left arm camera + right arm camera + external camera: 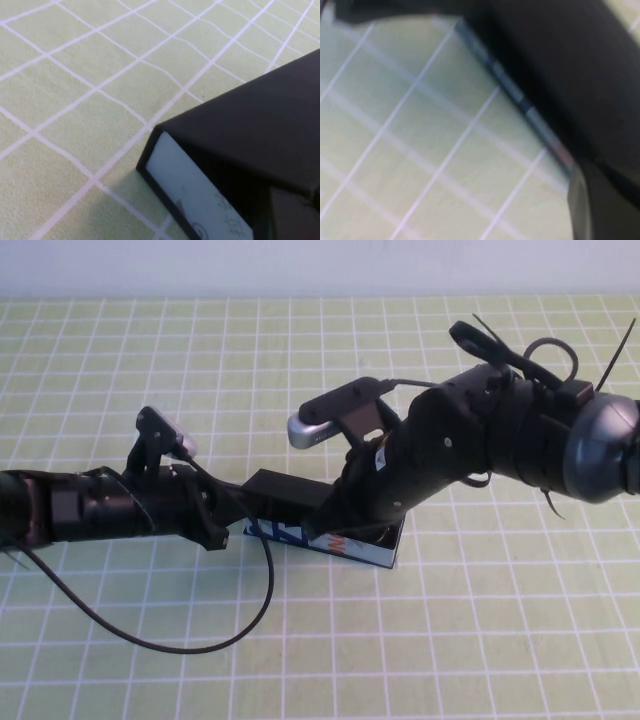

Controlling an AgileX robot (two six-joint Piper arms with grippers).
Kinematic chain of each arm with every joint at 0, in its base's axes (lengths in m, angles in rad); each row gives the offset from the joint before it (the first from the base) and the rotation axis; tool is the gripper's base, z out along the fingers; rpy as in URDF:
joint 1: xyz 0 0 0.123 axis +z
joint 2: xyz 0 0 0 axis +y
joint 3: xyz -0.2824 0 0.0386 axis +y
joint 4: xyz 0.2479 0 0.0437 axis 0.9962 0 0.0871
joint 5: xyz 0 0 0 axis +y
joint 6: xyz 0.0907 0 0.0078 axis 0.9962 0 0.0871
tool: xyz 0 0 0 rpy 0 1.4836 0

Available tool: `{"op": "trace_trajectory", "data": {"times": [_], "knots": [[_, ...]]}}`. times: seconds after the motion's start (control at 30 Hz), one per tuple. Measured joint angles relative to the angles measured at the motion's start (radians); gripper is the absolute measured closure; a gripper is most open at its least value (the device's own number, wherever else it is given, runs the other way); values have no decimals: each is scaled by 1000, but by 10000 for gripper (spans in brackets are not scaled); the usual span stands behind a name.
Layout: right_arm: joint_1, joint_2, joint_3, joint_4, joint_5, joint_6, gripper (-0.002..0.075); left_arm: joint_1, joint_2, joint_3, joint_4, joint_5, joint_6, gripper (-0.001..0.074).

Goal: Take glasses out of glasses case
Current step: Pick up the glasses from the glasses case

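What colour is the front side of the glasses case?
Pale blue with dark blue and red lettering on the glasses case, best seen in the high view.

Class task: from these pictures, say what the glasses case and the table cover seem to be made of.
Glasses case: probably stiff card or board, matte black lid, sharp folded edges, printed pale blue front.
Table cover: looks like a soft mat or cloth, matte green with white grid lines.
Left gripper and right gripper sit at the case.

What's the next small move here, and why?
Probably raise the right hand slightly at the rectangular black glasses case with the pale blue front: it is at the front edge of the partly open lid, the glasses are hidden, and the left hand sits at the case's left end.
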Motion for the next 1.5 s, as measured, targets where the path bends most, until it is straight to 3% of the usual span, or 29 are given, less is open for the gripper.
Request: {"op": "trace_trajectory", "data": {"times": [0.17, 0.33, 0.53, 0.63, 0.9, 1.5], "knots": [[-48, 13, -8, -7, -54, 18, 742, 0, 0, 0, 13, 10, -17, 739], [-68, 28, -49, 26, 5, 3, 742, 0, 0, 0, 18, 13, -18, 739], [-63, 0, -77, 245, 144, -129, 742, 0, 0, 0, 20, 10, -30, 739], [-36, 2, -77, 274, 193, -149, 742, 0, 0, 0, 20, 7, -32, 739], [-6, 92, -77, 265, 121, -143, 742, 0, 0, 0, 18, 7, -40, 739], [-41, 119, -77, 99, -22, -8, 742, 0, 0, 0, 18, 5, -56, 739]]}}
